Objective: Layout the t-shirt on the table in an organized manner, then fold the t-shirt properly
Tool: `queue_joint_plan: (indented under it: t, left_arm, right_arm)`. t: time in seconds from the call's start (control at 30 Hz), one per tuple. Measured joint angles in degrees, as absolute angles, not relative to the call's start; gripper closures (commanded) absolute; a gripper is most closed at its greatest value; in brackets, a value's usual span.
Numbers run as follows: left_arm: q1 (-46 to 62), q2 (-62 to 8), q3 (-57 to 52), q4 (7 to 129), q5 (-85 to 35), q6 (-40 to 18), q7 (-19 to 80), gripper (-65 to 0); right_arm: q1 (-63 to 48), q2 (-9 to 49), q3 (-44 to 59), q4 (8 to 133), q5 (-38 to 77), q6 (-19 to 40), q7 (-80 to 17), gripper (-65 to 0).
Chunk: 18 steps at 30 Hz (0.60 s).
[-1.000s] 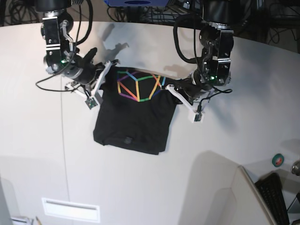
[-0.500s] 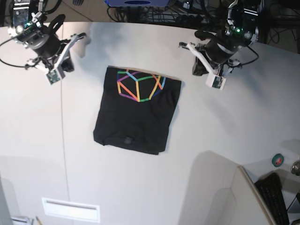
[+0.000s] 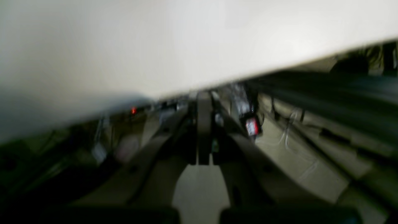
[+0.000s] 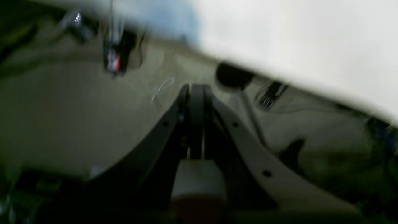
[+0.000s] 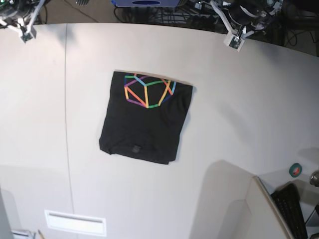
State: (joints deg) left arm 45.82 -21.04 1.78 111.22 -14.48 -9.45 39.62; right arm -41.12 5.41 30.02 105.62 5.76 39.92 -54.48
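Now the t-shirt (image 5: pixel 144 119) lies folded mid-table (image 5: pixel 239 129), margins wide all around.

a small round green object with a red centre (image 5: pixel 295 170) sits at the right edge of the base view, and just below it lies a black keyboard (image 5: pixel 294 209), angled, only partly in frame. a white rectangular label or plate (image 5: pixel 75 222) lies flat near the bottom left. beyond the far rim, tangled dark cables (image 5: pixel 164 12) run beside a blue object (image 5: pixel 144 2). both wrist views are blurred; a small red light (image 3: pixel 133 110) glows among dim clutter.
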Motion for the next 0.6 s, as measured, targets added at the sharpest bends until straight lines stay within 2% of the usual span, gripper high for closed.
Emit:
queue_joint_plan:
  t: [0.13,0.27,0.43,0.5,0.53,0.6]
  left_arm:
    - [47.55,-22.24,12.86,109.97,-5.48,-9.61,39.62,0.0]
    - [46.96,-21.47,21.26,105.06,3.38,-10.37,38.63,0.0]
    - [41.65,-20.21,24.21,91.81,2.11,-10.2,39.05,0.0]
    - [38.87,-18.96,24.51,85.73,0.91,-9.41,37.41,0.0]
    - [37.93,-18.39,24.43,82.63,0.34,-9.39,34.41,0.0]
    - [36.4,-17.23,24.43,75.26,-2.24,-9.43,23.83,0.0]
  right_arm:
    - [-42.48,5.43,30.26,100.71,6.04,39.92,-56.21,0.0]
    - [-42.06,5.91,28.42,88.77,5.34,39.79,-54.68,0.0]
    - [-40.27,9.04,17.02,71.96,6.02,39.72,-38.79,0.0]
    - [-37.43,10.5,12.45,63.92,6.35,35.73,-32.49,0.0]
    - [-35.44,11.09,10.57,59.57,6.02,32.84,-29.54,0.0]
    - [-31.07,12.86,6.0,49.93,5.96,30.7,-22.81,0.0]
